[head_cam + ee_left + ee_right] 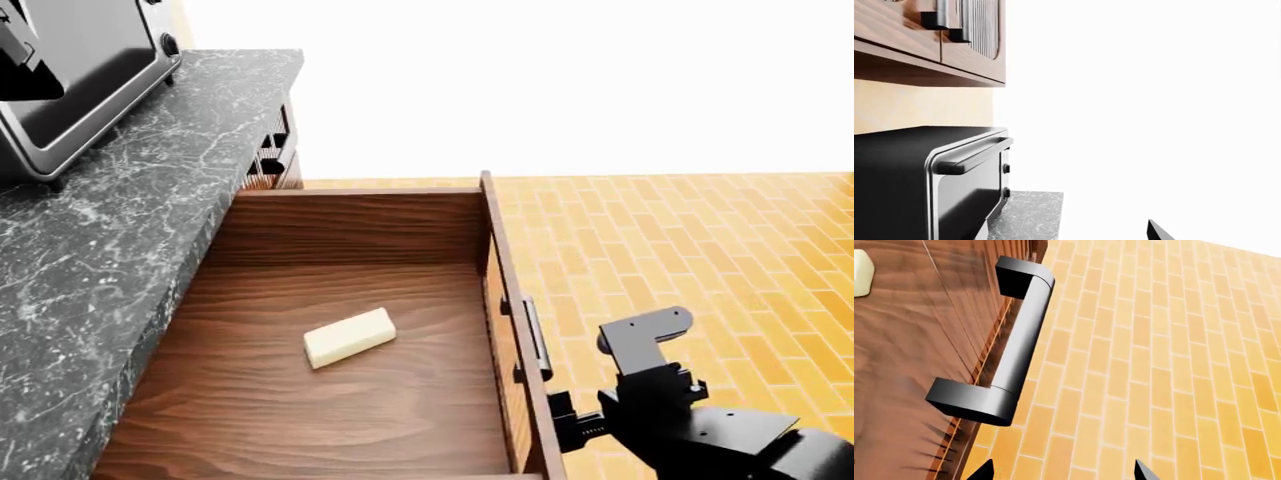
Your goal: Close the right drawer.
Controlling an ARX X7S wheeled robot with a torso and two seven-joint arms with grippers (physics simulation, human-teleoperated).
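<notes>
**Head view: right drawer pulled out beside the right gripper**

The right drawer (350,330) is seen standing fully open under the counter (120,230), a pale block (350,337) lying inside. Its bar handle (1011,345) is found just ahead of the right gripper (1062,471), whose fingertips are held apart, untouching. The left gripper's state cannot be told.

Right drawer (334,400) built of grained dark wood, satin sheen, bar handle (1011,357) of smooth brushed metal, surface (120,220) finished in polished veined stone, floor (694,250) laid in matt orange brick
</notes>
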